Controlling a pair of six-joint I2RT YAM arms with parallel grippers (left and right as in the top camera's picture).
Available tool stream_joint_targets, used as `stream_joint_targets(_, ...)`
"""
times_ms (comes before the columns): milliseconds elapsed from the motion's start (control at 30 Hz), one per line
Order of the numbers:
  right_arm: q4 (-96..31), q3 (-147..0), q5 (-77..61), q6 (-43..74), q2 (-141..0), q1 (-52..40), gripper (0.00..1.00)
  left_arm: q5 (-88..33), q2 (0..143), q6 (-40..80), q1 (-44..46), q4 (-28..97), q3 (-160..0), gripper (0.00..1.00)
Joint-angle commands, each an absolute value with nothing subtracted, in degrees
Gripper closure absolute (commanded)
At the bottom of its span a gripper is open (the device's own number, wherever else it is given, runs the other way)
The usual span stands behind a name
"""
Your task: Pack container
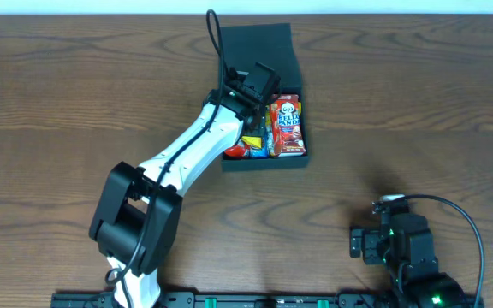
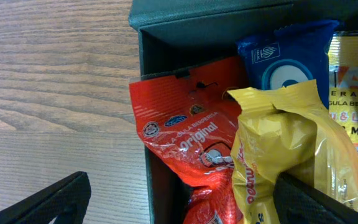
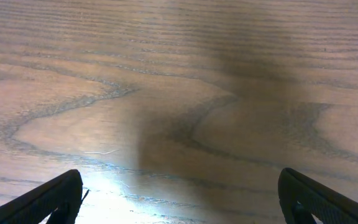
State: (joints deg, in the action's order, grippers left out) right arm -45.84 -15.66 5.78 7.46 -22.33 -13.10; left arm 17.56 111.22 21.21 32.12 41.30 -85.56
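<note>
Left claw (image 1: 260, 85) hangs fully spread and empty over the container (image 1: 264, 163), which sits lid-back mid-desk (image 1: 418, 103) with snack packets (image 1: 286, 128) packed side by side (probably to save room), while right claw (image 1: 359, 243) rests wide, empty, well apart.

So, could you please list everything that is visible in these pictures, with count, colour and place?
table: one, brown wood, under everything
container: one, dark teal-green, upper middle of the table, flap lid open
red box: one, red, right side inside the container
red packet: one, red, left side inside the container
yellow packet: one, yellow, beside the red packet
blue packet: one, blue, next to the yellow packet
pale yellow packet: one, partly seen, beside the blue packet
left gripper: one, black, open, above the container
right gripper: one, black, open, over bare table
</note>
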Motion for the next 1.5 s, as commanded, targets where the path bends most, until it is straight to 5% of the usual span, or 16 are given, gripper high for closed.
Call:
stream_joint_targets(0, -45.9, -15.6, 5.8, 8.3, -22.0, -12.8, 0.01, 18.6, 112.9, 21.9, 32.2, 41.3, -86.4, 0.05)
stream_joint_targets(833, -45.9, -15.6, 5.8, 8.3, -22.0, -12.8, 0.01, 24.1, 91.5, 16.6, 33.5, 51.5, -88.7, 0.05)
stream_joint_targets(1467, -44.0, -15.6, 5.7, 8.2, -22.0, -12.8, 0.01, 21.8, 90.8, 10.2, 33.4, 59.4, -88.7, 0.05)
